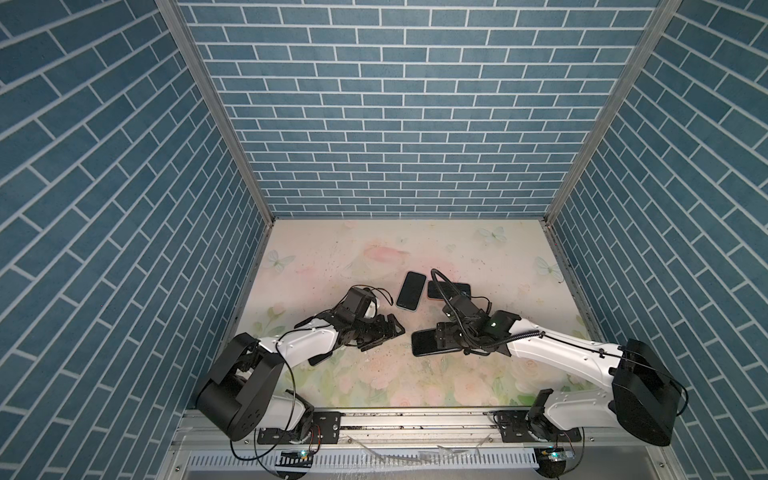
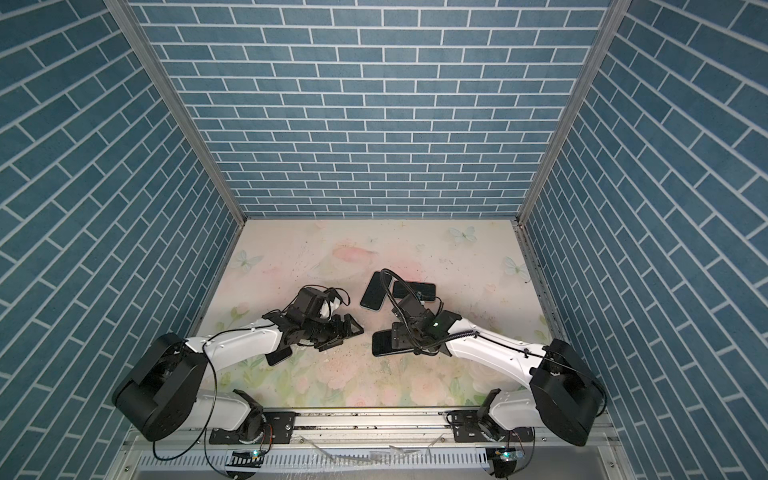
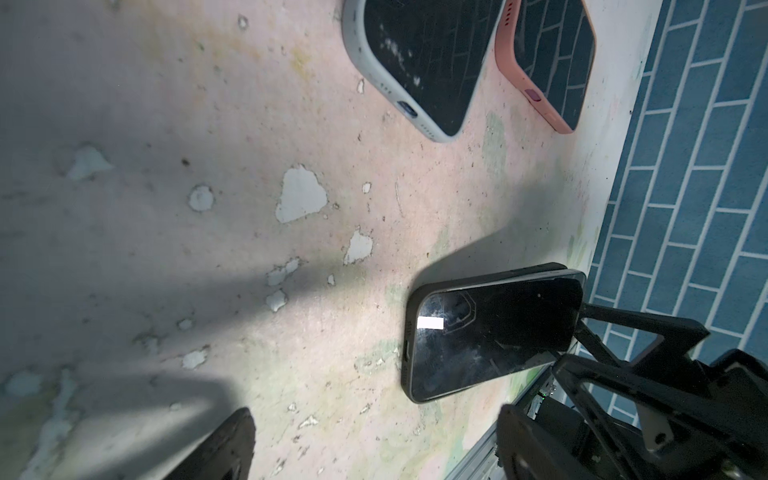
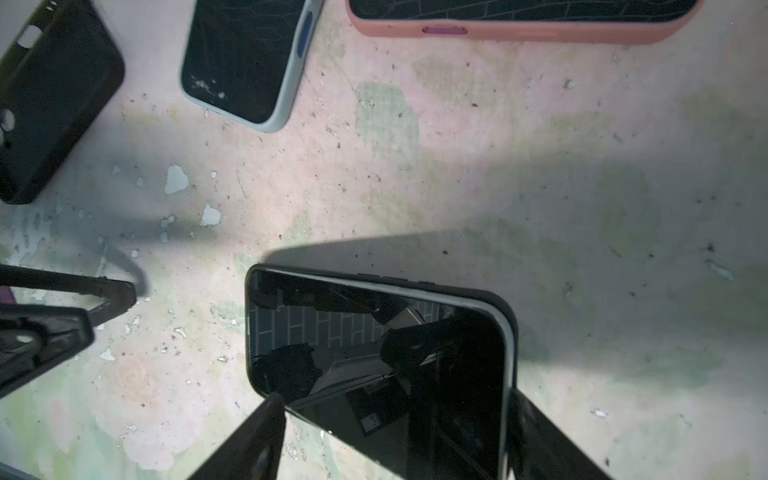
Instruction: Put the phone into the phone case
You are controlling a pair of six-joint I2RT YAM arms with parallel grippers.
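My right gripper (image 4: 395, 401) straddles the black glossy phone (image 4: 374, 332), grip unclear to me, likely to press its unseated edge into the black rubbery case (image 3: 411, 353); left gripper (image 1: 388, 332) hovers wide, empty.

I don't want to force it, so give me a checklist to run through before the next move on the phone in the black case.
1. Phone in black case: ok.
2. Phone fully seated: not ok, one long edge stands proud.
3. Right end effector straddling phone: ok; contact cannot tell.
4. Left end effector open, empty: ok.
5. Grey-cased phone and pink-cased phone apart from it: ok.
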